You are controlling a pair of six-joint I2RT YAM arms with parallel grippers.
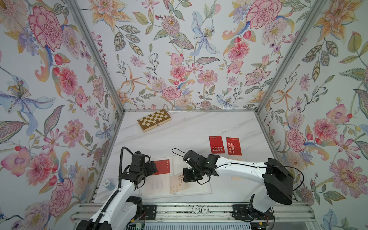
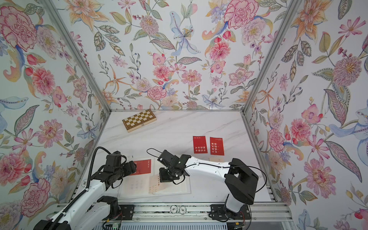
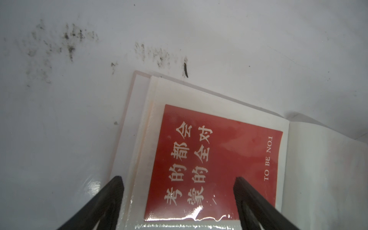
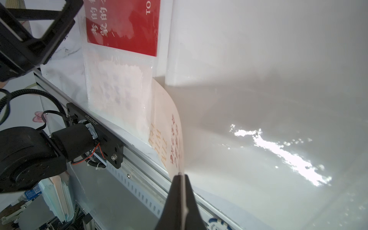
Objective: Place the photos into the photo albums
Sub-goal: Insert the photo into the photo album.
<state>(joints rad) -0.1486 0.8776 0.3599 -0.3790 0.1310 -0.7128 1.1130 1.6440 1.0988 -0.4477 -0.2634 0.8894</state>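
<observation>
I work on a white marble-patterned table (image 1: 189,129) walled on three sides by floral wallpaper (image 1: 179,49). Aluminium posts (image 1: 95,53) stand at its far corners and a rail (image 1: 169,211) runs along its near edge. A checkered chessboard box (image 1: 154,120) lies closed near the far left corner. A red photo (image 1: 216,144) and a second red photo (image 1: 233,146) lie side by side, slightly apart, near the right edge, white print up.

The photo album (image 1: 201,189) lies open at the middle of the near edge, its pages white with clear sleeves. On its left page the farther sleeve holds a third red photo (image 3: 209,159), printed with white Chinese characters and "TO BE NO.1". The nearer sleeve holds a pale photo (image 4: 119,95) with faint print.

My left claw (image 3: 178,179) is spread wide and grasps nothing. It hangs over that page's outer edge, with one finger (image 3: 107,199) above the table beside the album and the other above the sleeved red photo. Whether either touches I cannot tell.

My right claw (image 4: 182,177) is clenched on the edge of a cream photo (image 4: 169,139) with dark reddish print. That photo curves from my fingertips to the album's fold, where its end meets the inner edge of the left page's nearer sleeve. Whether it sits inside a sleeve I cannot tell.
</observation>
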